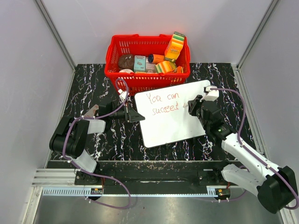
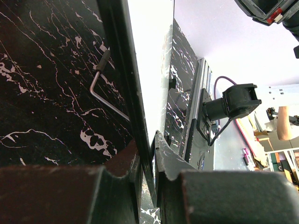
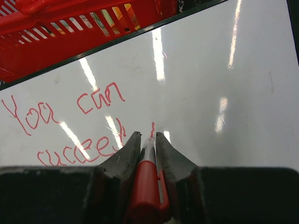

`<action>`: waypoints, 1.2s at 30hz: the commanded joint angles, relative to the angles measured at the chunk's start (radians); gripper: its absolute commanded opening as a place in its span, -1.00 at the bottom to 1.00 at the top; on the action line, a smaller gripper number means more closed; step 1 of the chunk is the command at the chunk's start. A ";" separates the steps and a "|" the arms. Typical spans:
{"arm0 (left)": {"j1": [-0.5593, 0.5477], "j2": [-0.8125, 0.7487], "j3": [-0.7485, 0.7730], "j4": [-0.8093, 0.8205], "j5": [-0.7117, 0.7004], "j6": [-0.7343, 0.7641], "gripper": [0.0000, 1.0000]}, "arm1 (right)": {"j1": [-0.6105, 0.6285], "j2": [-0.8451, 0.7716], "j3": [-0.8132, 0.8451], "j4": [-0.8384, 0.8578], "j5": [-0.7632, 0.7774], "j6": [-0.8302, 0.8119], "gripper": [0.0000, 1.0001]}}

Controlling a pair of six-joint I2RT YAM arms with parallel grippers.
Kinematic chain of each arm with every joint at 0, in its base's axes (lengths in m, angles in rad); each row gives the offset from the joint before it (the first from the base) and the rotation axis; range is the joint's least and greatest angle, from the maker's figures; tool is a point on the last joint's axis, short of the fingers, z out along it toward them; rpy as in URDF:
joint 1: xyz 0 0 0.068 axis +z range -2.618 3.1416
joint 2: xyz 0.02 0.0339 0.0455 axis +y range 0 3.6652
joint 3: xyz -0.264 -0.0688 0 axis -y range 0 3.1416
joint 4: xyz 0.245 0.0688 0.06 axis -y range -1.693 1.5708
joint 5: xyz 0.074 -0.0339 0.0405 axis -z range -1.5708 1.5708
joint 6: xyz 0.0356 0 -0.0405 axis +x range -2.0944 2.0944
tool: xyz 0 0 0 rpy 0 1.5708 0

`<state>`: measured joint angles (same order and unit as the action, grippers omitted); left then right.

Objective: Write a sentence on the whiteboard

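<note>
At the left edge of the whiteboard (image 1: 174,125), the left gripper (image 1: 134,114) clamps its rim. The right gripper (image 1: 190,106) grips a red marker (image 3: 146,183), tip beside the lettering (image 1: 162,103).

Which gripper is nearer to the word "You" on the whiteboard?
Left. The left gripper clamps the whiteboard at its left edge, just beside "You". The right gripper, holding a red marker, is across the board, past the second line.

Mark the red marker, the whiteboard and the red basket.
red marker (image 3: 145,186): right wrist view, its red barrel
whiteboard (image 1: 169,128): top external view, bare lower part
red basket (image 1: 140,79): top external view, front wall
</note>
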<state>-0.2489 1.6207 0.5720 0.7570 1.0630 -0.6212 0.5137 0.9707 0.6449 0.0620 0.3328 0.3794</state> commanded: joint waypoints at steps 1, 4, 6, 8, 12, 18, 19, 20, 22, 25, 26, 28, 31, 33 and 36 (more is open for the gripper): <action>-0.016 0.004 0.011 0.048 -0.006 0.086 -1.00 | -0.007 0.020 0.044 -0.002 0.034 -0.010 -1.00; -0.016 0.004 0.011 0.047 -0.006 0.086 -1.00 | -0.007 0.033 0.062 0.004 0.040 -0.016 -1.00; -0.016 0.005 0.011 0.048 -0.006 0.086 -1.00 | -0.007 0.043 0.075 0.009 0.046 -0.020 -1.00; -0.016 0.004 0.011 0.048 -0.006 0.084 -1.00 | -0.007 0.046 0.084 0.013 0.049 -0.025 -1.00; -0.016 0.004 0.011 0.048 -0.006 0.086 -1.00 | -0.009 0.054 0.099 0.016 0.063 -0.034 -1.00; -0.016 0.004 0.011 0.050 -0.006 0.086 -1.00 | -0.012 0.065 0.110 0.016 0.072 -0.040 -1.00; -0.016 0.005 0.011 0.048 -0.005 0.084 -1.00 | -0.014 0.065 0.108 0.018 0.074 -0.042 -1.00; -0.016 0.004 0.011 0.048 -0.006 0.086 -1.00 | -0.014 0.066 0.107 0.018 0.075 -0.042 -1.00; -0.016 0.004 0.011 0.048 -0.006 0.086 -1.00 | -0.015 0.063 0.102 0.018 0.080 -0.042 -1.00; -0.016 0.004 0.009 0.050 -0.006 0.086 -1.00 | -0.021 0.054 0.093 0.013 0.089 -0.042 -1.00; -0.016 0.005 0.009 0.048 -0.006 0.084 -1.00 | -0.024 0.053 0.091 0.013 0.087 -0.040 -1.00; -0.016 0.004 0.011 0.048 -0.006 0.086 -1.00 | -0.027 0.049 0.091 0.009 0.086 -0.040 -1.00; -0.016 0.004 0.011 0.048 -0.006 0.086 -1.00 | -0.029 0.051 0.082 0.007 0.078 -0.037 -1.00; -0.016 0.005 0.011 0.048 -0.008 0.086 -1.00 | -0.029 0.049 0.076 0.004 0.069 -0.033 -1.00; -0.016 0.004 0.009 0.050 -0.006 0.086 -1.00 | -0.029 0.046 0.062 -0.004 0.061 -0.025 -1.00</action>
<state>-0.2489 1.6207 0.5720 0.7570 1.0637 -0.6212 0.4942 1.0306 0.7124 0.0628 0.3817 0.3557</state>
